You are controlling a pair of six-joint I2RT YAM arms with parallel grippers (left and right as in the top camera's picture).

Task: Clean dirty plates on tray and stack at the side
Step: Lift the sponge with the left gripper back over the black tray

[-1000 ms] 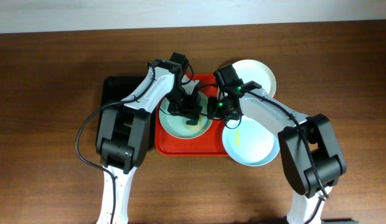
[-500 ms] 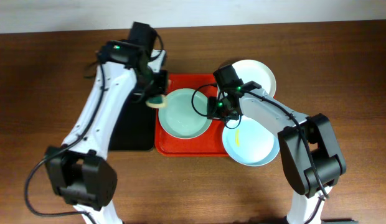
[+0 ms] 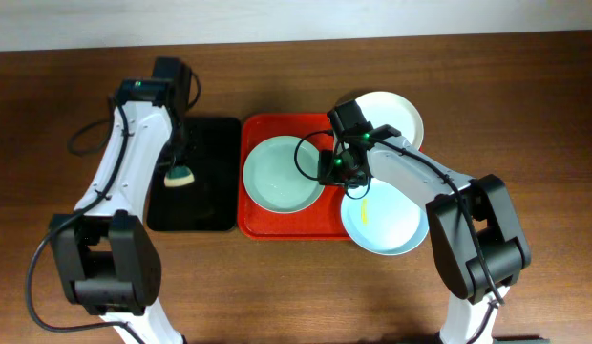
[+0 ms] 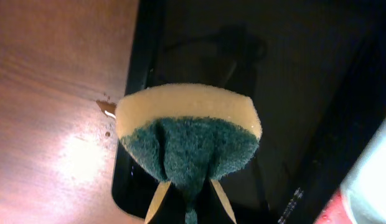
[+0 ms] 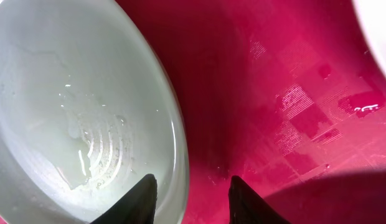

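Overhead, on large rectangular red-orange plastic tray (image 3: 277, 225): pale mint green round plate (image 3: 282, 174); light blue plate (image 3: 384, 225), yellow smear, at tray's right edge; white plate (image 3: 396, 113) behind it.
Left wrist: left gripper (image 4: 187, 196) pinching yellow-and-green sponge (image 4: 187, 130) above narrow black tray (image 4: 292, 81); drips onto wooden surface (image 4: 56, 93) possible.
Right wrist: right gripper (image 5: 190, 199) spread, straddling mint plate's wet rim, nothing held; closing there risks slip, plate skidding into blue one.
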